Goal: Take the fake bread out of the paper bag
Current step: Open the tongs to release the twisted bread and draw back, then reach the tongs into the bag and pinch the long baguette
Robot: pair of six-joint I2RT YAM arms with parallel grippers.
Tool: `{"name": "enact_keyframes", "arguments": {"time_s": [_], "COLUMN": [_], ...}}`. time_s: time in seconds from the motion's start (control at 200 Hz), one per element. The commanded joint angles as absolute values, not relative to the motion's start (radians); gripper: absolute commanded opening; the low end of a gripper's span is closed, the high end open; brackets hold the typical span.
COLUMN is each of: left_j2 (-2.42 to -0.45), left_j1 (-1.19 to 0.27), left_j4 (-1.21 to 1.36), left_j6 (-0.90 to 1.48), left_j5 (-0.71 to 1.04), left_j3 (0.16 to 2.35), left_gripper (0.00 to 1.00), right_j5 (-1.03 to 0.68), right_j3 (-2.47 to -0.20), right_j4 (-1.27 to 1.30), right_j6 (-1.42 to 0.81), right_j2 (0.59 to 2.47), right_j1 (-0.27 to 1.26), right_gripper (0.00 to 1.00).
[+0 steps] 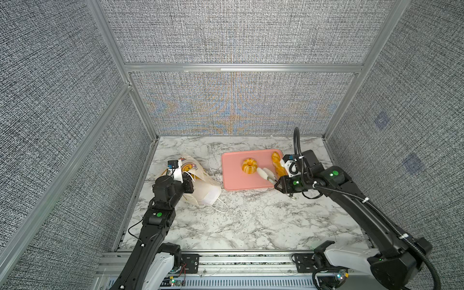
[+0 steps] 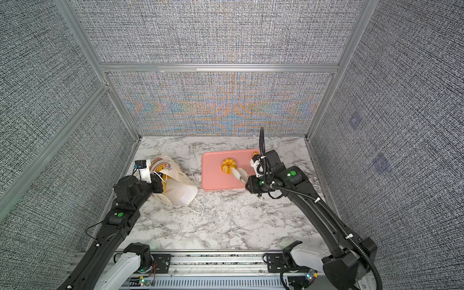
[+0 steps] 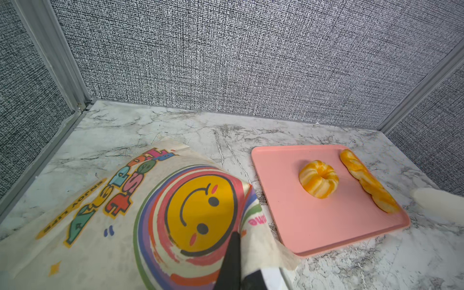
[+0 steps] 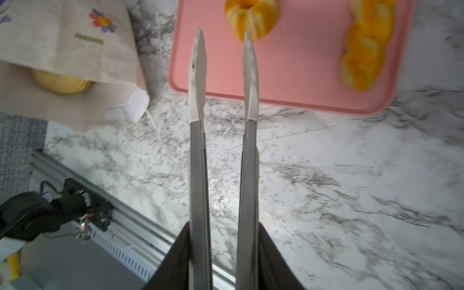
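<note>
Tabletop (image 1: 251,221): white marble-patterned surface carrying all objects
Cream-white paper bag (image 1: 200,185) (image 2: 175,185): lies on its side on the left half of the tabletop, near the pink tray but apart from it; its yellow smiley-face panel faces up in the left wrist view (image 3: 100,226), and a small flower print shows in the right wrist view (image 4: 62,45)
Left pincer (image 3: 236,251) (image 1: 187,186): closed, pinching a fold of the bag's paper at its edge
Pale yellow pastry (image 4: 61,84): still inside the bag, seen through the open mouth
Flat pink rectangular tray (image 1: 233,180) (image 2: 213,180): right of the bag, towards the rear of the tabletop
Glossy golden ring-shaped bun (image 1: 249,166) (image 2: 229,165): out of the bag, resting on the tray near its middle
Glossy golden twisted long loaf (image 1: 277,164) (image 3: 369,180): out of the bag, lying along the tray's right side
Right pincer (image 1: 278,184) (image 4: 223,233): clamped around the handles of the metal tongs
Metal tongs (image 1: 267,174) (image 4: 198,150): arms parted with nothing between them; pale tips over the tray's near part, just beside the ring bun; contact cannot be told
</note>
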State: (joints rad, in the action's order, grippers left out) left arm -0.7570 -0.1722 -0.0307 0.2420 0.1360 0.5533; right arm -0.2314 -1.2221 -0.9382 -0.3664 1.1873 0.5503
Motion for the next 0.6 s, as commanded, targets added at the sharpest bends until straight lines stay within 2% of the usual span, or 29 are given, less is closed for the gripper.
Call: {"name": "enact_keyframes", "arguments": {"time_s": [0.0, 0.28, 0.595], "left_j2": [-0.749, -0.732, -0.72], "left_j1": [-0.172, -0.173, -0.172], "left_j4": [-0.027, -0.004, 0.003], "left_j6": [0.252, 0.278, 0.271], "left_j5": [0.177, 0.184, 0.209], "left_j3": [0.545, 0.515, 0.51], "left_gripper": [0.0, 0.0, 0.0], "right_j5": [-0.333, -0.382, -0.483], "right_j3": [-1.192, -1.12, -1.083], "right_j4": [-0.867, -0.647, -0.309], "right_j6": [-0.475, -0.628, -0.715], "right_j2": [1.147, 1.138, 1.322], "right_j1": [0.632, 0.891, 0.965], "right_gripper": [0.37, 0.36, 0.36]}}
